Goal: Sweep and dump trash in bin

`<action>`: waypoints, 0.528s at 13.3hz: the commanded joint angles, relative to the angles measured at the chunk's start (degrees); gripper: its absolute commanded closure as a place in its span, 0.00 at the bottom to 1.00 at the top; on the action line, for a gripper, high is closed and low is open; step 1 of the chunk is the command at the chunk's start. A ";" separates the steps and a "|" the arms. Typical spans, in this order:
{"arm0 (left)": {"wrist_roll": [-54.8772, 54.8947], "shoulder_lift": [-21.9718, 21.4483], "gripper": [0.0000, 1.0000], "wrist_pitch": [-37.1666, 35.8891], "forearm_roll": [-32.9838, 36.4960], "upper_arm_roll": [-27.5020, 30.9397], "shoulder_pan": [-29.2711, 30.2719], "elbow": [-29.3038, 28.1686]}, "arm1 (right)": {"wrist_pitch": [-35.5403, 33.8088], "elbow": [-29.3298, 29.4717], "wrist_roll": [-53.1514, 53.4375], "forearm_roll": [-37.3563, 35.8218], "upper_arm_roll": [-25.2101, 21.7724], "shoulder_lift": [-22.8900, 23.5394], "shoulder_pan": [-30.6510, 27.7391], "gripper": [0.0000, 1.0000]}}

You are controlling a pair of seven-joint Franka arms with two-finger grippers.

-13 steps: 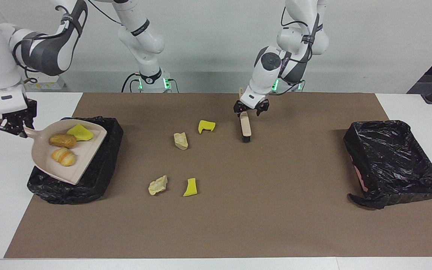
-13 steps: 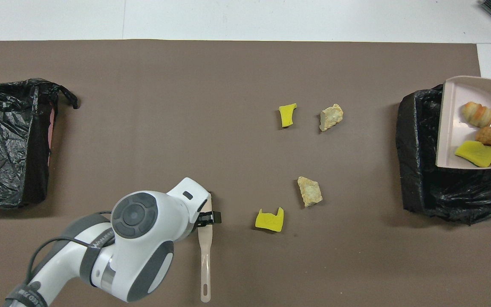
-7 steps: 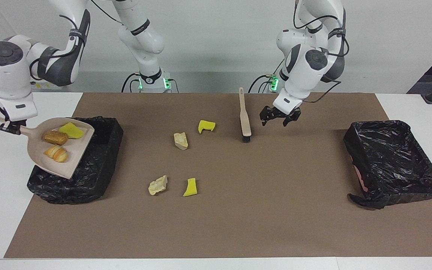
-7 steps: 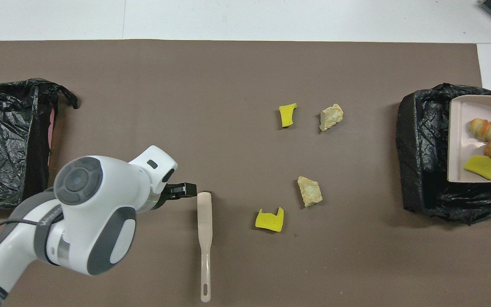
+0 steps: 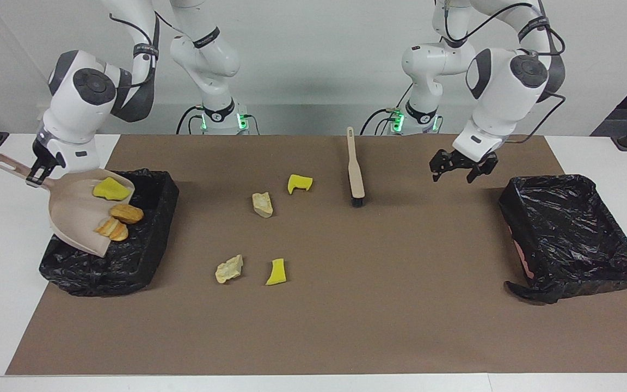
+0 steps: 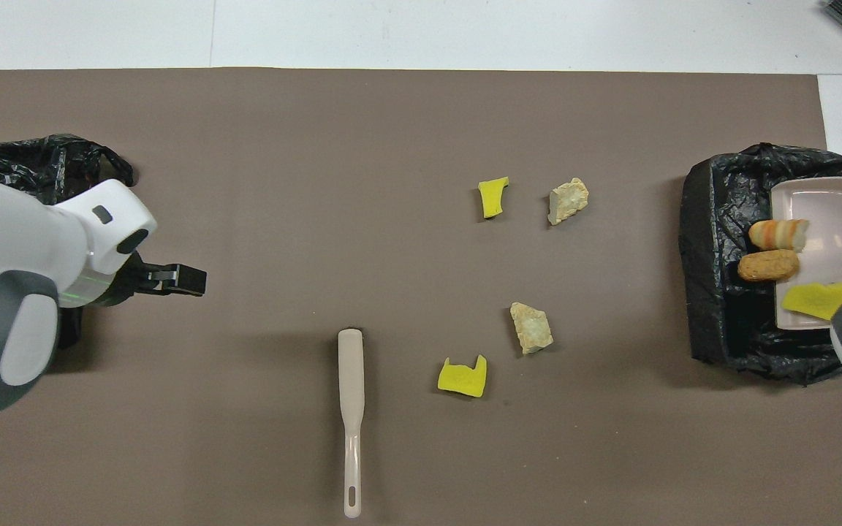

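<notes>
Dustpan (image 5: 77, 209) tilted over bin (image 5: 145, 256), clenched in right gripper (image 5: 38, 175); scraps (image 5: 119, 220) sliding. Left gripper (image 5: 461, 169) released, over mat (image 5: 346, 305).

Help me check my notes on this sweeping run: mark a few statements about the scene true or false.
1. The beige plastic dustpan is tilted over the black-bagged bin at the right arm's end. True.
2. The beige long-handled brush is held by the left tool. False: it lies on the brown mat, and the left tool is open and empty.
3. Four scraps lie on the mat. True.
4. The dustpan is empty. False: three scraps are sliding at its lip.
5. The right tool is shut on the dustpan's handle. True.
</notes>
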 commanded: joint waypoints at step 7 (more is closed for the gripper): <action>5.61 1.68 0.00 -12.34 1.15 -0.78 7.61 13.97 | -9.77 1.25 1.62 -19.33 0.31 -1.59 7.08 1.00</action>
